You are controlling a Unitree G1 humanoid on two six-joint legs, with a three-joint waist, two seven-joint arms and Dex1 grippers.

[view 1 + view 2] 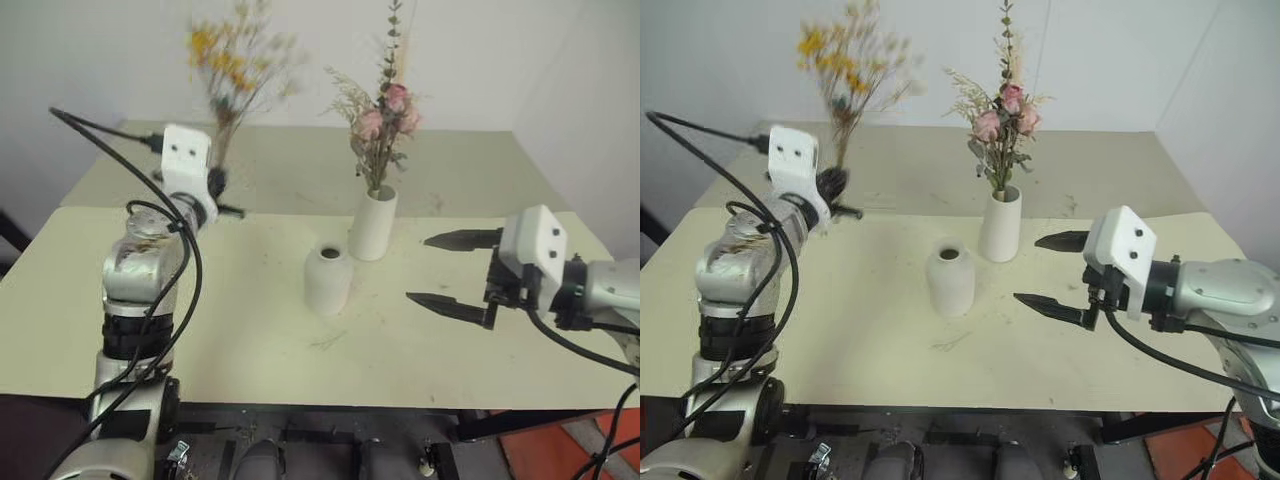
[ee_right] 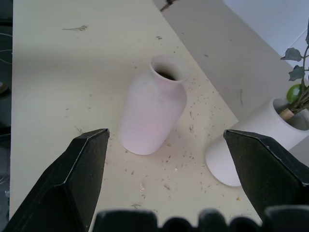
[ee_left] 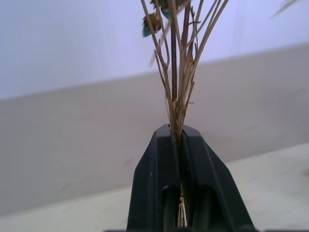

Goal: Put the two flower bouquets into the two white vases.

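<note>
My left gripper (image 1: pixel 215 185) is shut on the thin brown stems (image 3: pixel 176 72) of the yellow-orange bouquet (image 1: pixel 235 60), holding it upright above the far left of the table. The pink rose bouquet (image 1: pixel 385 120) stands in the tall white vase (image 1: pixel 372 225) at mid-table. In front of it and slightly left stands the shorter narrow-necked white vase (image 1: pixel 328 280), with nothing in its mouth. My right gripper (image 1: pixel 420 268) hovers open to the right of both vases, its fingers pointing at them. The right wrist view shows the short vase (image 2: pixel 152 106) and the tall vase (image 2: pixel 251 140) between and beyond those fingers.
The vases stand on a cream table (image 1: pixel 250 340) with small plant crumbs scattered around them. A white wall rises behind the table's far edge and along its right side. The table's front edge (image 1: pixel 330 405) runs just below my arms.
</note>
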